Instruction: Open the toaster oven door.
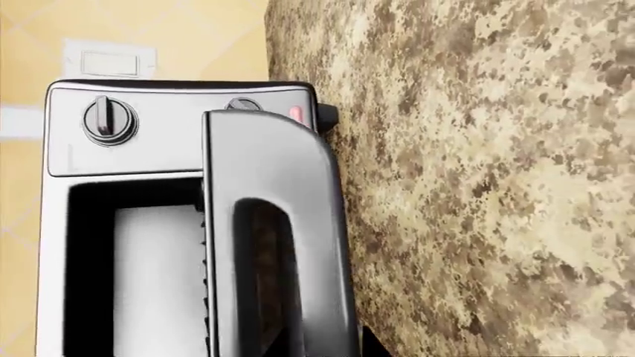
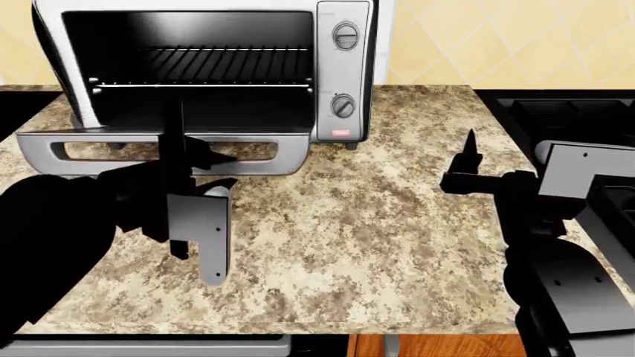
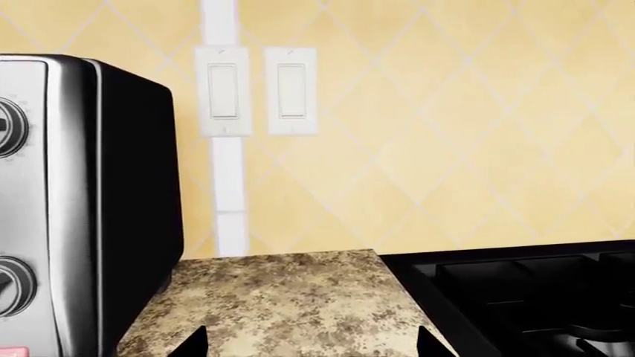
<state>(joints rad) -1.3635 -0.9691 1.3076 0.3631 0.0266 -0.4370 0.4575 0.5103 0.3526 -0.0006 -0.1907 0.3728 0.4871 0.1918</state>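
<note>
The toaster oven (image 2: 343,67) stands at the back left of the counter, and its wire rack (image 2: 198,63) shows inside. The toaster oven door (image 2: 288,141) lies folded down flat in front of it. My left gripper (image 2: 189,149) is at the door's front edge. In the left wrist view its fingertips (image 1: 369,348) sit tight on either side of the silver bar handle (image 1: 288,223), so the left gripper (image 1: 323,349) is shut on it. My right gripper (image 2: 466,167) is open and empty above the counter, right of the oven; it also shows in the right wrist view (image 3: 312,346).
The speckled granite counter (image 2: 377,223) stretches in front of and to the right of the oven. A black stove (image 2: 555,119) adjoins it on the right. Two wall switches (image 3: 253,89) sit on the yellow tiled wall behind.
</note>
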